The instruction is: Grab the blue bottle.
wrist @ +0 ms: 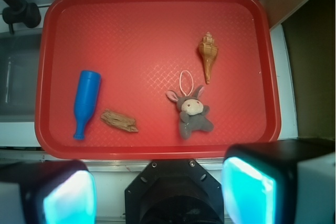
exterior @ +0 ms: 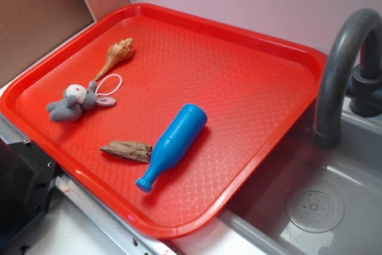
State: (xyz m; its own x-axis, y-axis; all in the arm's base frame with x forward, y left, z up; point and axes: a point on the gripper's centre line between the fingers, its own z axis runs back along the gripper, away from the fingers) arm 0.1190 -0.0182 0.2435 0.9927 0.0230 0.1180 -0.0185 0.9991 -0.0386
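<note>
so the blue bottle (exterior: 173, 144) is laid flat on the red tray (exterior: 250, 76), just beside the wood chip (exterior: 127, 150). gripper (wrist: 157, 195) fingers are held spread wide, nothing pinched.

A: What is lying on the red tray (exterior: 262, 58)?

B: A shell (exterior: 118, 53) at upper left, a grey plush toy (exterior: 74, 102) below it, a wood piece (exterior: 127, 150).

A: And the grey faucet (exterior: 340, 70)?

B: It is standing at the right, over the sink (exterior: 346, 165).
</note>
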